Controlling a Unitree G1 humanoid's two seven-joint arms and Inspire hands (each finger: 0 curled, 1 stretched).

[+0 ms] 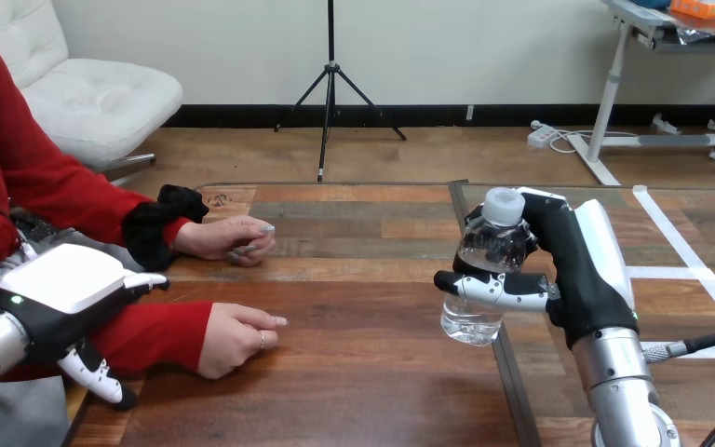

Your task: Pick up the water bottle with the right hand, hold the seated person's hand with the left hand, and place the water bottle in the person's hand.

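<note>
**Clearly gripped: the bottle sat in the right hand, with open wood to the left**

The wooden worktop [372,372] ran across the view, its far edge just beyond the person's arms and its left edge under them. A dark seam [510,382] ran front to back right of centre, and white tape lines [680,237] marked the boards beyond it. Between the seam and the person lay a broad stretch of bare wood with nothing on it.

The person sat at the left, both red-sleeved forearms resting on the worktop. The farther hand [228,239] lay loosely curled near the far edge. The nearer hand [235,337] lay knuckles up, fingers tucked under, holding nothing. The two were apart, with a strip of wood between them.

The robot's left hand [56,298] was at the left edge, over the sleeve of the nearer forearm. It was relaxed and grasped nothing, its fingers pointing mostly to the right. Whether it touched the sleeve could not be told.

The right hand [577,270] stood right of centre, beside the seam, clenched round the water bottle [484,279], with its fingers [493,291] wrapped across the middle. The bottle was upright, its white cap [501,203] on top, well apart from both of the person's hands. Its base was clear of the wood.
</note>
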